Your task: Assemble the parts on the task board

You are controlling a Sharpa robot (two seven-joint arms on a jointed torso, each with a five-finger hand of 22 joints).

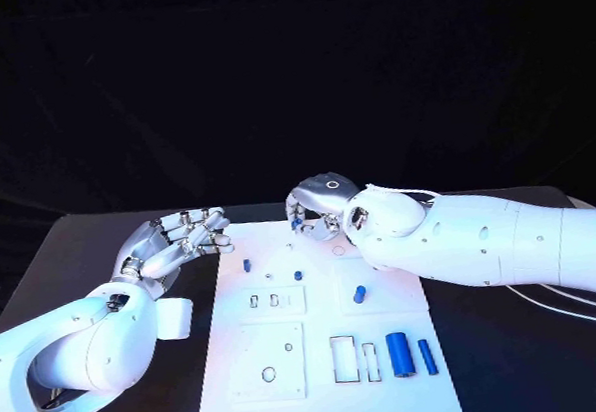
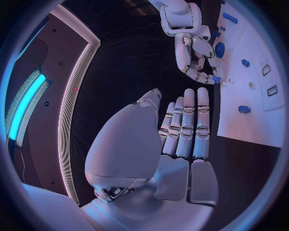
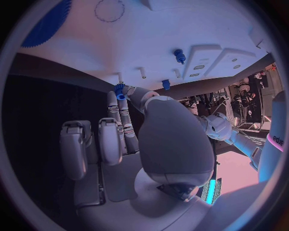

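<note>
At the board's (image 1: 408, 405) upper edge, the right hand (image 1: 321, 206) pinches a small blue part (image 3: 120, 91). Left hand (image 1: 183, 237) hovers spread, holding nothing. Next, I'd guess, comes seating it on a peg.

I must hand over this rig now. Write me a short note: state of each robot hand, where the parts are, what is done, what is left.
Left robot hand: open, holds nothing, at the left far corner of the task board.
Right robot hand: at the board's far edge, pinches a small blue part at its fingertips.
Parts: two blue cylinders lie near the board's near right corner; small blue pieces sit mid-board.
Done: cannot tell how many are seated.
Left: place the pinched part, then the cylinders.
</note>
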